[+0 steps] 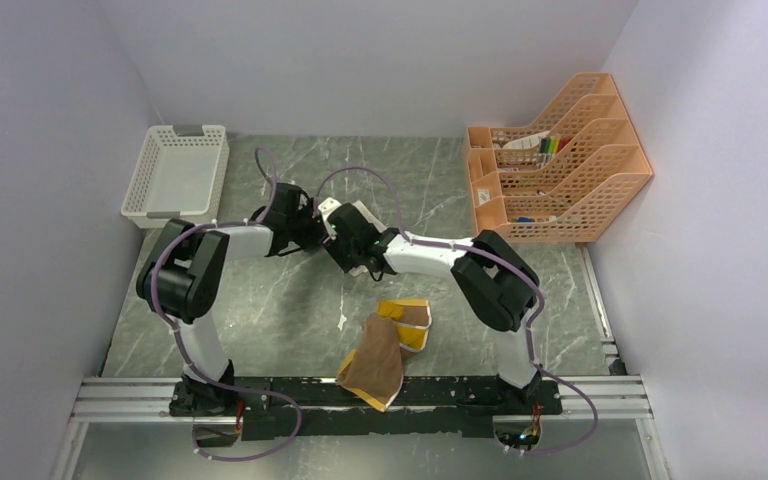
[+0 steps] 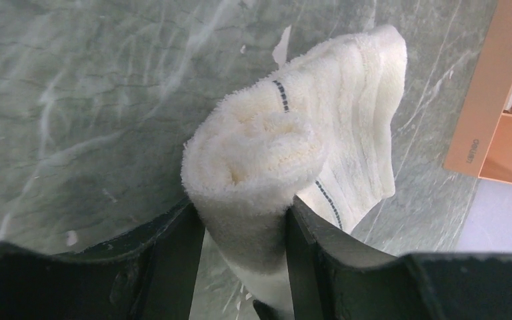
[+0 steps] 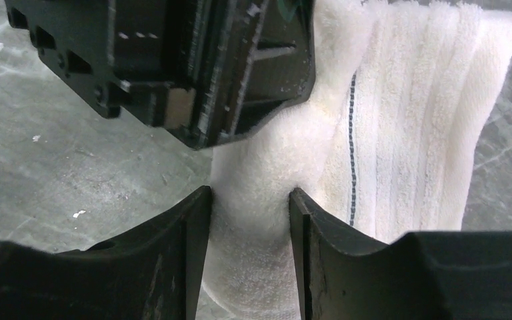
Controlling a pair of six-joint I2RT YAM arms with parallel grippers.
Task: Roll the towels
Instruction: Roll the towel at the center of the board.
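grip: left jaws and right jaws both pinch the white towel point(image 2: 353, 120) roll | risk: roll unwinds if either slips

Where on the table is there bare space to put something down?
Free: the back strip between the white basket and orange organizer; the front-left patch between the left arm and the brown towel; the right side in front of the organizer. Crowded: the centre, where the left gripper and right gripper clamp the cream towel.
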